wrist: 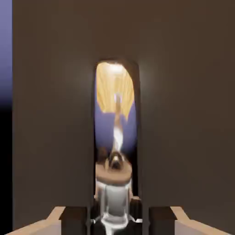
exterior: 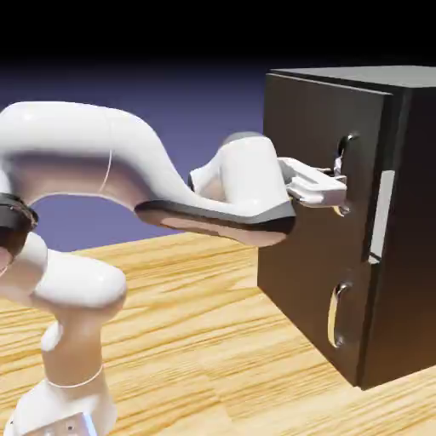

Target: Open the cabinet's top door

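Snugly, my pale, dark-padded fingers point(wrist: 73, 221) grasp the curved silver bar handle point(exterior: 342, 146) between them. Its flat, dark charcoal top door point(exterior: 306, 123) stands upright before me, above the shorter dark door panel point(exterior: 298, 272).

cabinet point(exterior: 315, 230): 1 | door panels point(exterior: 298, 136): 2, seam poorly seen | silver handles point(exterior: 335, 315): 2 | robot arm point(exterior: 77, 145): 1

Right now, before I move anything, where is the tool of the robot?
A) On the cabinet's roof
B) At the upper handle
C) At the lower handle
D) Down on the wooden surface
B, because the exterior view shows the tool at the upper handle, above the lower handle.
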Controlling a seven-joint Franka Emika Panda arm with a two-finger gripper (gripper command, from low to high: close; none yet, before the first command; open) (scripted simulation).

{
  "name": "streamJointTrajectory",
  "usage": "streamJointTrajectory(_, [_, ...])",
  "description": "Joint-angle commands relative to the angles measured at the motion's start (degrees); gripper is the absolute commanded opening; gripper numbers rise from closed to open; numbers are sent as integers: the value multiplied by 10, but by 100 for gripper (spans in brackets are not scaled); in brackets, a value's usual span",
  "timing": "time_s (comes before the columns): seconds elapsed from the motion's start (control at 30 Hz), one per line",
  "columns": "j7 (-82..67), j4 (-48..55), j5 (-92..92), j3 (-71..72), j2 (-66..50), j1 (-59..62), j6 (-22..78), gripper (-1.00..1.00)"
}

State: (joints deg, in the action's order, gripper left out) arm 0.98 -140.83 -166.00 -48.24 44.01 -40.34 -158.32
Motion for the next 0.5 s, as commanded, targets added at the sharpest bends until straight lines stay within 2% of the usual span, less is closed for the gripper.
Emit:
streamJointTrajectory(0.0, [15,-5,-5,19,-6,21,0,-100])
streamJointTrajectory(0.13, [12,-48,41,94,1,104,13,-100])
streamJointTrajectory(0.47, [-116,-192,285,289,115,283,64,-100])
